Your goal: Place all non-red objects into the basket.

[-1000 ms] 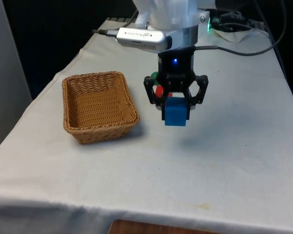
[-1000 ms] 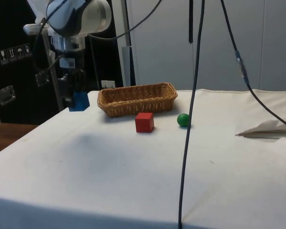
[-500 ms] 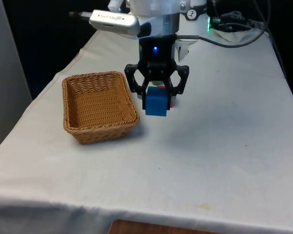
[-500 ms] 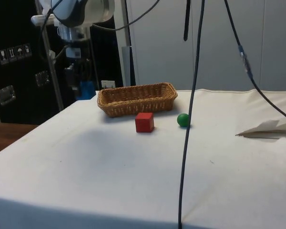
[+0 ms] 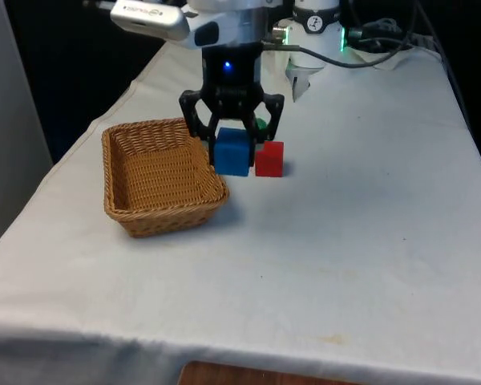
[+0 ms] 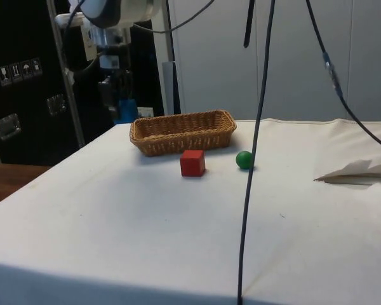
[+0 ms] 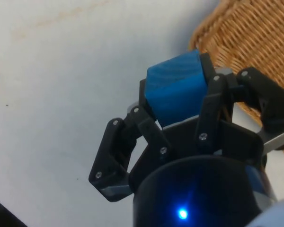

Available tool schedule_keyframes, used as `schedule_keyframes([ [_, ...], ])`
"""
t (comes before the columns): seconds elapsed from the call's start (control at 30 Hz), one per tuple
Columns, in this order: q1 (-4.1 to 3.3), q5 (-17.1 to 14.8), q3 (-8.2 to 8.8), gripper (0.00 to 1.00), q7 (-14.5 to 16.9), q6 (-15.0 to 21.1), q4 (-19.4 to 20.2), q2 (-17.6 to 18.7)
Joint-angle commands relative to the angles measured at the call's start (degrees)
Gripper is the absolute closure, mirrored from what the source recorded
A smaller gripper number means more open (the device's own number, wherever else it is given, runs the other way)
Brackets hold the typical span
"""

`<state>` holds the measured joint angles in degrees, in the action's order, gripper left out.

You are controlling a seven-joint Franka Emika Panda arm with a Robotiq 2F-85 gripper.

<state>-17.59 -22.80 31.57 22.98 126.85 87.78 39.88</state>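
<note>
1. Carrying step in hand: blue cube [image 5: 232, 151] clamped between the fingers of the gripper [image 5: 232, 141], lifted clear of the table [image 5: 369, 241].
2. Cube hanging just at the basket's [image 5: 162, 175] rim nearest the red cube [image 5: 269, 158], not yet over the woven hollow; wrist view placing the wicker edge right beside the held cube [image 7: 176, 87].
3. Next move, by judgement: shift further over the basket's middle, lower a little, then spread the fingers to drop the cube inside.
4. Green ball [image 6: 244, 159] waiting on the table near the red cube [image 6: 192, 162], likely the following pick; red cube to be left alone.
</note>
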Motion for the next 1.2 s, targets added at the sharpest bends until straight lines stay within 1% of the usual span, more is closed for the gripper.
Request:
schedule_keyframes([
  [0.0,-0.23,0.17,0.34,0.97,0.57,0.52,1.49,-1.15],
  [0.13,-0.23,0.17,0.92,0.97,1.60,0.92,3.55,-2.52],
  [0.17,-0.06,0.00,0.69,0.97,1.43,0.17,2.81,-2.06],
  [0.2,-0.17,0.17,1.09,0.97,2.12,1.15,4.58,-3.15],
  [0.3,-0.11,0.11,1.38,0.97,2.81,1.43,5.90,-3.90],
  [0.4,0.11,-0.06,1.66,0.97,3.50,1.43,6.53,-4.18],
  [0.43,0.00,0.00,1.72,0.97,3.21,0.97,6.25,-3.95],
  [0.47,0.34,-0.29,1.83,0.97,3.95,1.38,6.53,-3.95],
  [0.63,1.09,-1.03,2.29,0.97,5.16,1.15,6.30,-3.38],
  [0.67,1.38,-1.38,2.46,0.97,5.56,1.15,6.07,-2.98],
  [0.73,1.60,-1.72,2.64,0.97,5.90,1.15,5.84,-2.58],
  [0.77,1.03,-1.32,2.98,0.97,5.50,1.15,6.42,-3.04],
  [0.8,1.78,-1.95,2.75,0.97,6.13,1.20,5.73,-2.29],
  [0.83,1.95,-2.12,2.86,0.97,6.36,1.20,5.56,-2.01],
  [0.97,2.41,-3.27,3.38,0.97,7.28,1.15,4.87,-0.80],
  [1.03,2.58,-4.35,3.84,0.97,8.14,1.20,4.47,0.06],
  [1.07,2.06,-4.01,4.18,0.97,7.79,1.26,4.76,-0.11],
  [1.1,2.64,-4.64,3.95,0.97,8.42,1.26,4.35,0.34],
  [1.17,2.75,-5.21,4.18,0.97,8.94,1.32,4.30,0.74],
])
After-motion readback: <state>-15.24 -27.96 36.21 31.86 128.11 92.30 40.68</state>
